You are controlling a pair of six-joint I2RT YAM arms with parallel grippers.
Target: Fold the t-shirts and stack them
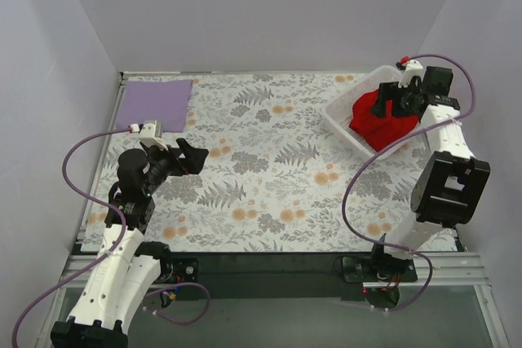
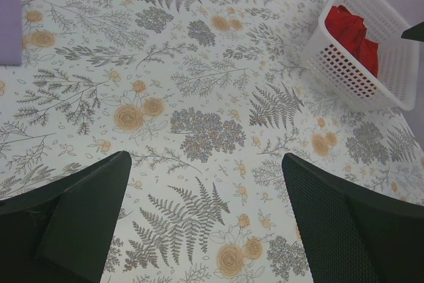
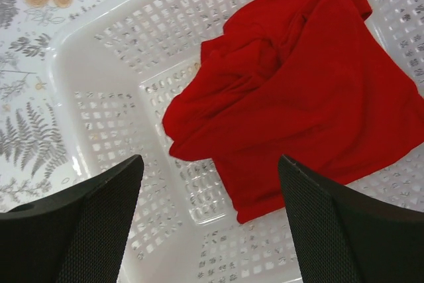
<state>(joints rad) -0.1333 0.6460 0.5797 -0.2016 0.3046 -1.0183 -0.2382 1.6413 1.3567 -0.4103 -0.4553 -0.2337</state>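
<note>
A crumpled red t-shirt [image 1: 382,119] lies in a white plastic basket [image 1: 343,122] at the table's far right; it also shows in the right wrist view [image 3: 291,84] and the left wrist view [image 2: 351,31]. A folded lilac t-shirt [image 1: 155,103] lies flat at the far left corner. My right gripper [image 1: 393,97] hangs open just above the red t-shirt inside the basket [image 3: 99,91], holding nothing. My left gripper [image 1: 194,155] is open and empty above the floral tablecloth at the left.
The floral tablecloth [image 1: 269,169] covers the table. The basket [image 2: 371,77] stands tilted at the right rear. Grey walls close in the left, back and right sides. Purple cables loop beside both arms.
</note>
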